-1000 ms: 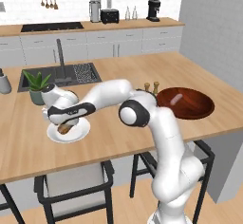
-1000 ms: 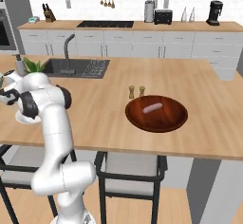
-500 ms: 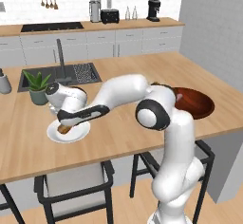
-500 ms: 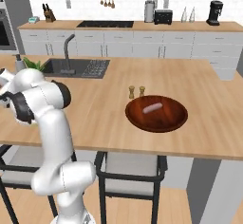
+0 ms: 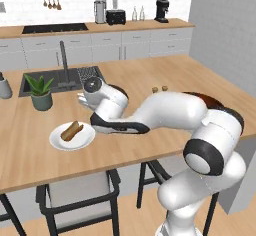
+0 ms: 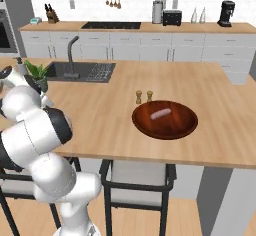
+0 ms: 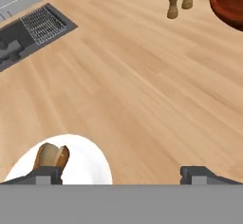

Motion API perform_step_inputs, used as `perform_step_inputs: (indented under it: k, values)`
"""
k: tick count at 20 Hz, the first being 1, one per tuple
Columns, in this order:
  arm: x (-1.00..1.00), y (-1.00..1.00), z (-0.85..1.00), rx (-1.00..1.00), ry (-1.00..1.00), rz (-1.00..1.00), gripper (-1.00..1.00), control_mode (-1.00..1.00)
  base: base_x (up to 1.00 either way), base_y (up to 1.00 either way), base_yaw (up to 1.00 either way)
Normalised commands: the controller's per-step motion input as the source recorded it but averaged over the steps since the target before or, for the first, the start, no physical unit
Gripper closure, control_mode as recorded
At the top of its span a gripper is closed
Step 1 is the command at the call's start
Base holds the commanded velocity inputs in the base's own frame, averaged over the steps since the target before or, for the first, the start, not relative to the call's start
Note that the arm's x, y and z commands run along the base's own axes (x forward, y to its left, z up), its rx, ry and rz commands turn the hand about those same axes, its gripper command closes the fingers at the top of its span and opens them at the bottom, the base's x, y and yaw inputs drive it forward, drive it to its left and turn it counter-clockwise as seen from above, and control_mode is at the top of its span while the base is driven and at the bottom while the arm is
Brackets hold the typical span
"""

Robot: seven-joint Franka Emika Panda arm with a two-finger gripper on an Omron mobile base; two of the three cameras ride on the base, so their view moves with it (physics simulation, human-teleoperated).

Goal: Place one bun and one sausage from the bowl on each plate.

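Hand view shows the gripper (image 7: 121,173) with its fingers spread wide and empty, poised above the wooden counter (image 7: 142,90) beside the white plate (image 7: 92,163), where a brown bun (image 7: 51,156) lies. In the left base view that plate (image 5: 82,141) carries the bun (image 5: 72,130) near the counter's front edge, with the gripper raised well above the counter. The bowl (image 6: 164,119) sits well apart to the right and holds one pale sausage (image 6: 161,113). The step in hand looks like the trip back to the bowl, so the arm should stay clear of the plate, travel over the counter, then come down with the fingers straddling the sausage across its narrow width. The two wooden shakers (image 6: 143,96) stand just beside the bowl's far-left rim and could be clipped on a low approach. A potted plant (image 5: 40,91) and the sink (image 5: 60,79) lie behind the plate, out of the way.
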Motion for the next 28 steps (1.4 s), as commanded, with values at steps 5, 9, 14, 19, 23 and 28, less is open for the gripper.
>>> perform_step_inputs:
  k: [5,9,14,19,23,28]
  values:
    - [-0.30,-1.00,0.65,0.16,-0.12,0.00,-1.00,-1.00,0.00,0.00,0.00]
    - [-0.41,-1.00,0.58,0.14,-0.10,0.00,-1.00,-1.00,0.00,0.00,0.00]
    - [-0.12,-1.00,0.45,0.10,0.04,0.00,-1.00,-1.00,0.00,0.00,0.00]
    - [-0.01,-1.00,0.19,0.02,0.25,-0.01,-1.00,-1.00,0.00,0.00,0.00]
    - [0.19,-1.00,0.00,-0.05,0.36,-0.01,-1.00,-1.00,0.00,0.00,0.00]
    - [0.20,-1.00,-0.06,-0.07,0.29,0.00,-1.00,-1.00,0.00,0.00,0.00]
